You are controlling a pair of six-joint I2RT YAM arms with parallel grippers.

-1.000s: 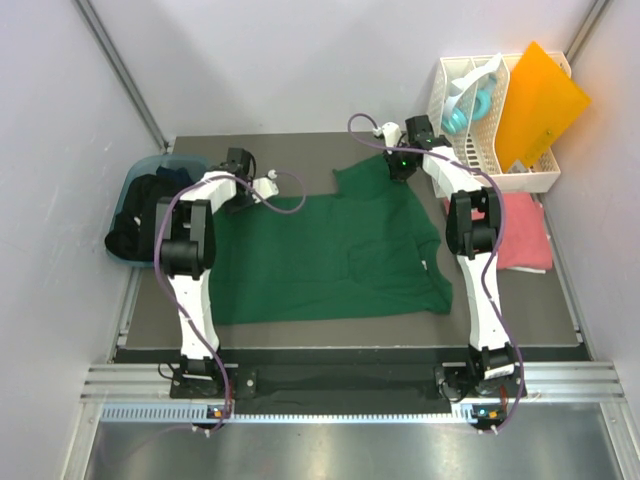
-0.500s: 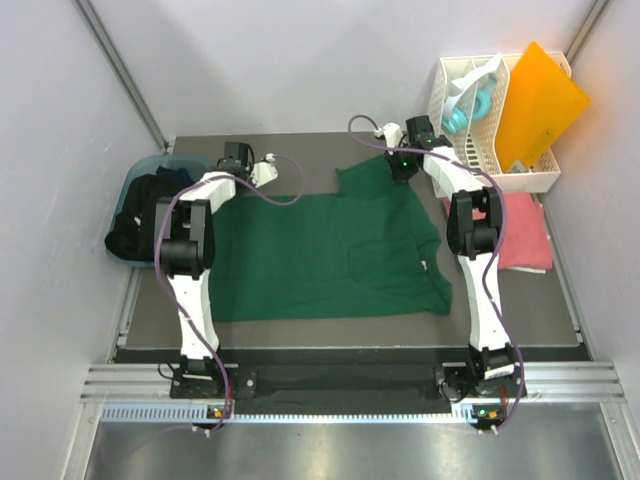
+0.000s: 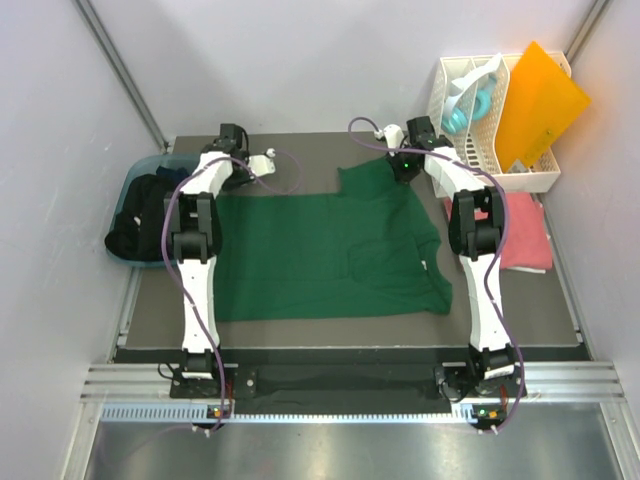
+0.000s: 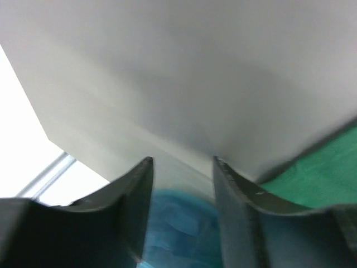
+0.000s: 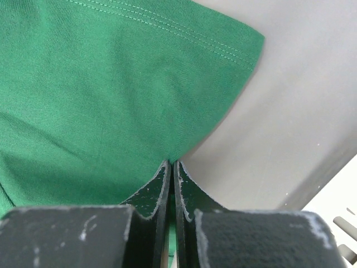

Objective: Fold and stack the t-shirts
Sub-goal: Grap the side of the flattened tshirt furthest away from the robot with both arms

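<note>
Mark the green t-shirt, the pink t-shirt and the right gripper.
green t-shirt (image 3: 320, 260), top view, middle of its body.
pink t-shirt (image 3: 525, 235), top view, its flat middle.
right gripper (image 5: 172, 167), right wrist view, between fingertips.

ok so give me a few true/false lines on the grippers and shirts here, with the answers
1. The right gripper is shut on an edge of the green t-shirt. True.
2. The left gripper is holding green cloth. False: it is open, with nothing between its fingers.
3. The pink t-shirt lies on top of the green one. False: it lies at the table's right side, beyond the right arm.
4. The orange sheet stands at the white rack. True.
</note>
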